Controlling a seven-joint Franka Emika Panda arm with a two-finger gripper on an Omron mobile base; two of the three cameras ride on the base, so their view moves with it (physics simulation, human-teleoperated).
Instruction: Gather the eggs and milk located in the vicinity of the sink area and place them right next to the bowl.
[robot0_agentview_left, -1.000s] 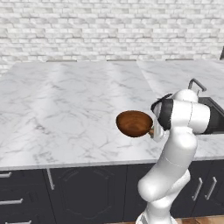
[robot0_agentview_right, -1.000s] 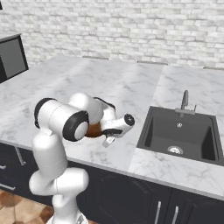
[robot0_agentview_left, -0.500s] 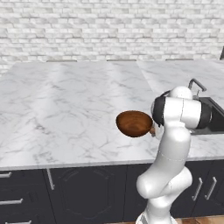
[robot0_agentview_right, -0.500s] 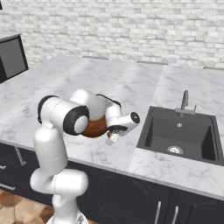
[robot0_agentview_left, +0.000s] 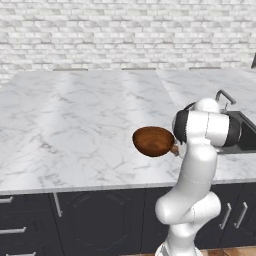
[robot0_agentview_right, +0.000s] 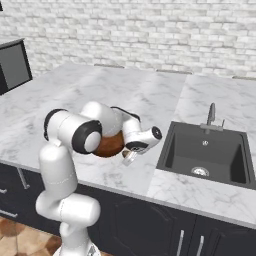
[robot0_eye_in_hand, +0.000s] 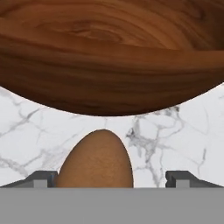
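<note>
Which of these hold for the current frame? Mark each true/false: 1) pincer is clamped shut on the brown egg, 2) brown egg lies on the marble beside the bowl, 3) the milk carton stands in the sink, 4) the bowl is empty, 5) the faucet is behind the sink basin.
1) False. The pincer stands open; its fingertips are spread clear of the brown egg.
2) True. The egg rests on the marble counter just in front of the bowl.
3) False. The sink holds only its drain; no carton is in it.
4) True. The left base view shows the bowl's inside bare.
5) True. The faucet rises at the basin's far edge.
</note>
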